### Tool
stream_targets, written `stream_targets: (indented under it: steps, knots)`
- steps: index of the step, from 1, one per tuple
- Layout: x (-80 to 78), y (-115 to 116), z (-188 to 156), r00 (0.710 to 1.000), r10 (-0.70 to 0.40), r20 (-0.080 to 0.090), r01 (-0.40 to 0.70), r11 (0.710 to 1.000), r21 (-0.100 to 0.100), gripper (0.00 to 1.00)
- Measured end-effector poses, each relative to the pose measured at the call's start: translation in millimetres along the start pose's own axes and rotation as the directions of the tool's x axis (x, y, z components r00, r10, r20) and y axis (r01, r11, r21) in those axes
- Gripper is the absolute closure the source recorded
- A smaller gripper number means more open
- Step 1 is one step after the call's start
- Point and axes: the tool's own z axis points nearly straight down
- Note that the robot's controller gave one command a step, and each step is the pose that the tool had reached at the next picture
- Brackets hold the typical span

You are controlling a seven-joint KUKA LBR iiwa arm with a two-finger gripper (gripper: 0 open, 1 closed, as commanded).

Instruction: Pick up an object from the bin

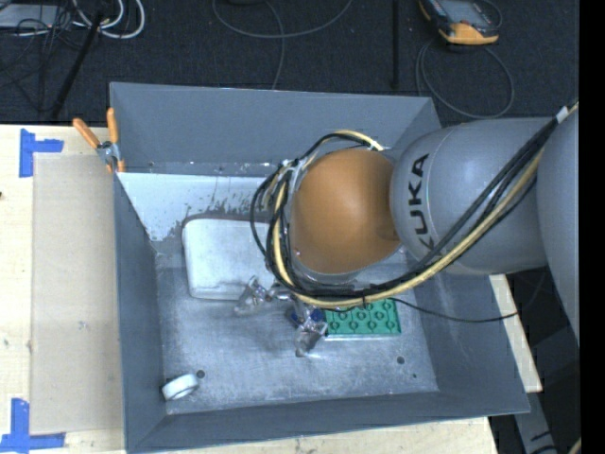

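Front-left of green plate (367, 318), open floor (236, 357)

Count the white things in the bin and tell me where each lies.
2. A white rectangular block lies left of centre; a small white ring sits in the front-left corner. The arm may hide others.

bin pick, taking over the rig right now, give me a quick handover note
Gripper: low over the middle of the bin floor, at the left end of the green studded plate; open or shut cannot be told.
Things: pale flat block to the gripper's left, small white ring in the near left corner.
Done: nothing lifted; all three lie on the floor.
Left: grasp one thing and raise it out.
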Motion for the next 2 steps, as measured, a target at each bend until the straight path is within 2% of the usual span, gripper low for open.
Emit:
stream_targets:
  steps: [1,2]
  knots:
    - [-16.9,-9,60,0.995,-0.097,-0.004,0.097,0.995,-0.004,0.0]
    - [-17.1,-22,-46,0.98,0.201,0.004,-0.201,0.98,0.002,0.0]
